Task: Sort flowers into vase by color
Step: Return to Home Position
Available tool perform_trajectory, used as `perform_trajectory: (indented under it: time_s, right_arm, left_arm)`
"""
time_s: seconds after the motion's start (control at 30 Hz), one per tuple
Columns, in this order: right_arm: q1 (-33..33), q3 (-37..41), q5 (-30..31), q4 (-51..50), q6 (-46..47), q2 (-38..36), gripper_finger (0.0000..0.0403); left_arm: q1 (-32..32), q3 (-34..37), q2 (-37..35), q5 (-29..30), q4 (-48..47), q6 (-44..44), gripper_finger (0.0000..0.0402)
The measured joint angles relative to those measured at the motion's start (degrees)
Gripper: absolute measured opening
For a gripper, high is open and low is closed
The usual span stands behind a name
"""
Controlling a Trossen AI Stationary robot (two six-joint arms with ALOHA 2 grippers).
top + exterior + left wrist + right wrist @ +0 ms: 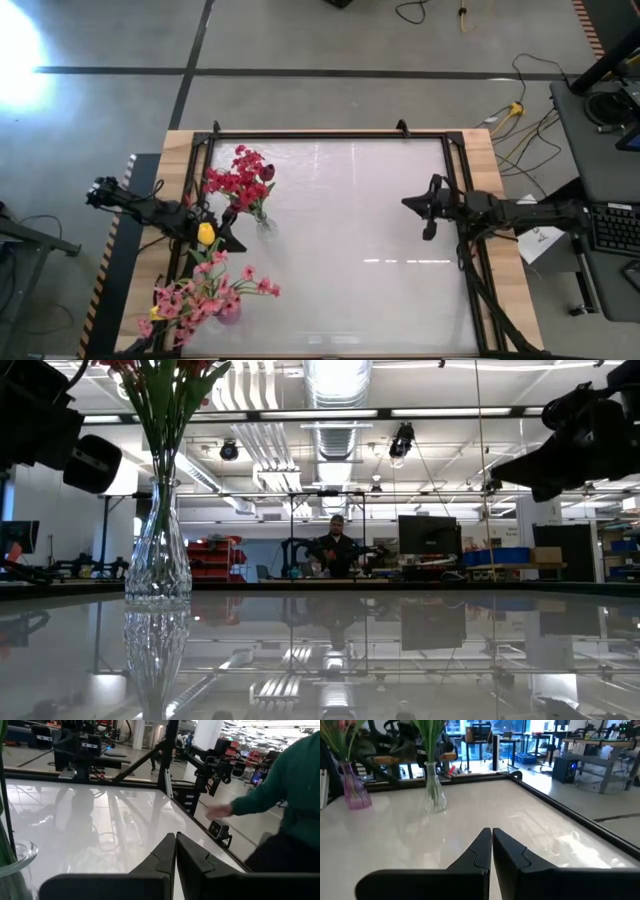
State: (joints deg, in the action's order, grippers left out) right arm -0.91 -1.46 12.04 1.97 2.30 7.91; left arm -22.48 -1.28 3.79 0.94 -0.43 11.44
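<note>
Red small-blossom sprays [240,180] stand with their stems in a clear glass vase [263,223] [157,550] [434,795]. Pink sprays [205,292] stand in a pink vase [229,312] [354,790] near the table's near-left corner. A yellow tulip bud [206,233] shows over my left arm; which vase its stem is in I cannot tell. My left gripper [238,243] [175,836] is shut on nothing, above the table between the two vases. My right gripper [407,203] [491,831] hovers shut over the table's right part, pointing at the vases.
The white table top [350,230] has a black frame [320,133] round it. A person in a green sleeve [280,785] reaches a hand [220,811] near the table's edge in the left wrist view. Another person [337,550] stands in the room behind.
</note>
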Motion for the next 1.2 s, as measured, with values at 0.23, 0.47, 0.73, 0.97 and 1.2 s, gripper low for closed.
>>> perform_trajectory:
  time_s: [0.23, 0.47, 0.73, 0.97, 1.2]
  right_arm:
    - [0.0, -0.2, 0.0, 0.0, -1.4, 1.5, 0.0009]
    - [0.0, -0.3, 0.0, 0.0, -1.5, 1.7, 0.0009]
    - [0.0, -0.3, 0.0, 0.0, -1.3, 1.7, 0.0009]
    - [0.0, -0.3, 0.0, 0.0, -1.4, 1.7, 0.0009]
    - [0.0, -0.3, 0.0, 0.0, -1.3, 1.7, 0.0009]
  left_arm:
    - [0.0, 0.0, 1.0, 0.0, 0.2, 0.0, 0.0]
    - [0.0, 0.0, 2.0, 0.1, 0.2, 0.0, 0.0]
    - [0.0, 0.0, 2.8, 0.0, 0.3, 0.0, 0.0]
    - [0.0, 0.0, 3.5, 0.0, 0.3, 0.0, 0.0]
    - [0.0, 0.0, 4.2, 0.0, 0.4, 0.0, 0.0]
